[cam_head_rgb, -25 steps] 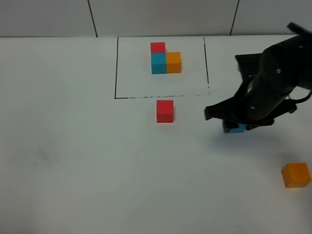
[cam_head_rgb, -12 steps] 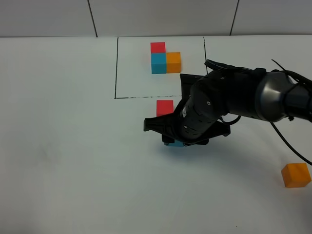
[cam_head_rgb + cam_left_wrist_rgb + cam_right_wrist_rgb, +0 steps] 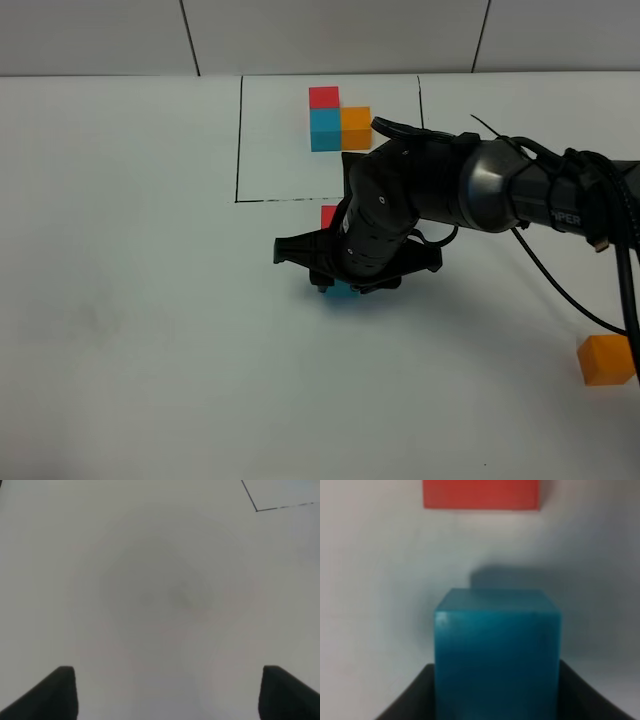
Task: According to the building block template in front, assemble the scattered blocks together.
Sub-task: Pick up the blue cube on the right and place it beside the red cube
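Note:
The building block template is a joined red, cyan-blue and orange cluster inside a thin black rectangle at the back. My right gripper reaches across the middle and is shut on the cyan-blue cube, holding it low over the table just in front of the red cube, which the arm partly hides. In the right wrist view the cyan-blue cube fills the jaws with the red cube beyond it, a gap between them. The orange cube lies apart at the right edge. My left gripper is open over bare table.
The right arm's black body and its cables stretch from the right edge over the table's middle. A corner of the black drawn rectangle shows in the left wrist view. The table is plain white.
My right gripper has carried the cyan-blue cube leftward from the right side of the table to just in front of the red cube. The red and orange cubes have not moved.

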